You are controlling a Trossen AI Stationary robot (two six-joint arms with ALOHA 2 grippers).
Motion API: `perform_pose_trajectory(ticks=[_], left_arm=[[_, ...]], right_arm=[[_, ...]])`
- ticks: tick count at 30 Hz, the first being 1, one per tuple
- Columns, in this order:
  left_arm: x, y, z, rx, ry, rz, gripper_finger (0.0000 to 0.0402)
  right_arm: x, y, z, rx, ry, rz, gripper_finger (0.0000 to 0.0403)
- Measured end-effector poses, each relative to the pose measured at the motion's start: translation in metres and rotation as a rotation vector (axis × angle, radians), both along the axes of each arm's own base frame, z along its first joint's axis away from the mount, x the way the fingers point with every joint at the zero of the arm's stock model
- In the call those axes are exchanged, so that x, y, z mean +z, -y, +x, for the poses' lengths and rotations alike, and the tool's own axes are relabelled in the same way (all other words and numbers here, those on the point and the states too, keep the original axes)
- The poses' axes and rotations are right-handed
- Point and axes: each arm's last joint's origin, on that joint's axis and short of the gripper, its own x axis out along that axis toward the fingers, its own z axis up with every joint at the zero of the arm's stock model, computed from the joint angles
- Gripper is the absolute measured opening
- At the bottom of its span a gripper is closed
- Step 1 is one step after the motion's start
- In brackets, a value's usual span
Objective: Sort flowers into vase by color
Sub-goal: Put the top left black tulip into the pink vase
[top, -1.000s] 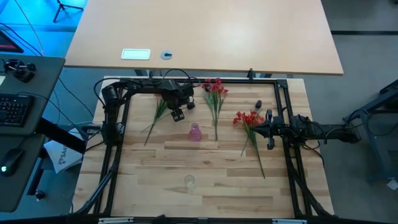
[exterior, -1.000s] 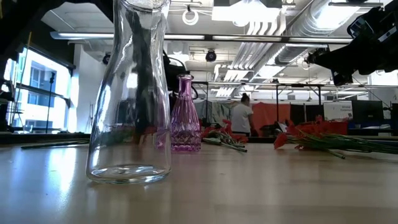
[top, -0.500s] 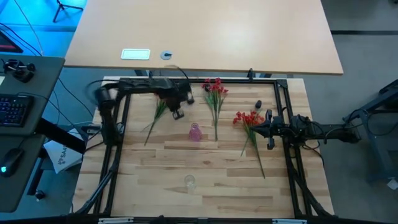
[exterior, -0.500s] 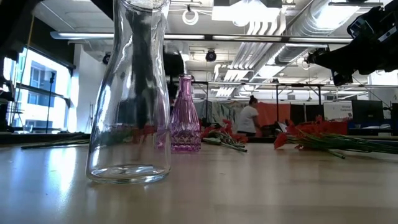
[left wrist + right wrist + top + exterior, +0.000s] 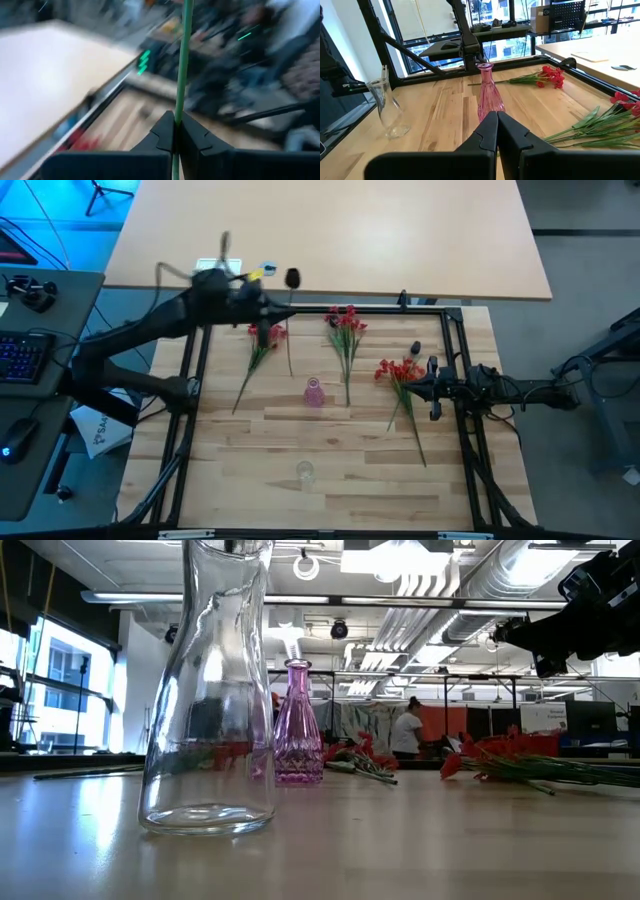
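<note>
My left gripper [image 5: 270, 307] is raised high over the table's far left part, shut on a thin green stem [image 5: 183, 60] of a flower with a dark head [image 5: 292, 277]. Three bunches of red flowers lie flat on the table: left [image 5: 260, 345], middle [image 5: 345, 330] and right [image 5: 400, 372]. A pink vase [image 5: 314, 392] stands upright at mid-table, and a clear vase [image 5: 304, 472] stands nearer the front. My right gripper [image 5: 432, 390] hovers by the right bunch, shut and empty [image 5: 496, 122]. My left gripper pinches the green stem [image 5: 177, 107] between its two fingers, which lie across it. The stem runs on straight past the fingertips. The flower is lifted clear of the table. Which stretch of the stem the fingers hold does not show.
A black frame [image 5: 450, 340] borders the table. A small dark object [image 5: 415, 347] lies at the far right. A second, light table [image 5: 330, 230] stands behind. The near half of the wooden table holds only the clear vase and the stem ends of the right red bunch. A person [image 5: 408, 730] stands far off in the room.
My left gripper has risen fast from beside the left red bunch and swung toward the far left edge, taking the dark-headed flower up off the table. The red bunches and both vases have stayed where they were.
</note>
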Motion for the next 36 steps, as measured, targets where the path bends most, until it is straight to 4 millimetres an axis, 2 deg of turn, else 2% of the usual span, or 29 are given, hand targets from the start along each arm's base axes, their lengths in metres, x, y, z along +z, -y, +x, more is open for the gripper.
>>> perform_pose_trajectory(ticks=[3, 6, 15, 21, 25, 32, 36], left_arm=[[0.010, 0.023, -0.001, -0.089, 0.054, 0.081, 0.0000], [0.009, 0.040, 0.014, -0.123, 0.081, 0.150, 0.0000], [-0.026, 0.068, 0.069, -0.077, -0.053, 0.342, 0.0000], [-0.039, 0.081, 0.093, -0.032, -0.044, 0.408, 0.0000], [-0.039, 0.089, 0.094, 0.038, -0.052, 0.422, 0.0000], [-0.031, 0.108, 0.074, 0.085, -0.090, 0.403, 0.0000], [-0.031, 0.111, 0.073, 0.092, -0.090, 0.411, 0.0000]], right_arm=[[0.000, 0.000, 0.000, 0.000, 0.000, 0.000, 0.0000], [0.000, 0.000, 0.000, 0.000, 0.000, 0.000, 0.0000], [0.000, 0.000, 0.000, 0.000, 0.000, 0.000, 0.0000], [0.000, 0.000, 0.000, 0.000, 0.000, 0.000, 0.0000], [0.000, 0.000, 0.000, 0.000, 0.000, 0.000, 0.0000], [0.000, 0.000, 0.000, 0.000, 0.000, 0.000, 0.0000], [0.000, 0.000, 0.000, 0.000, 0.000, 0.000, 0.0000]])
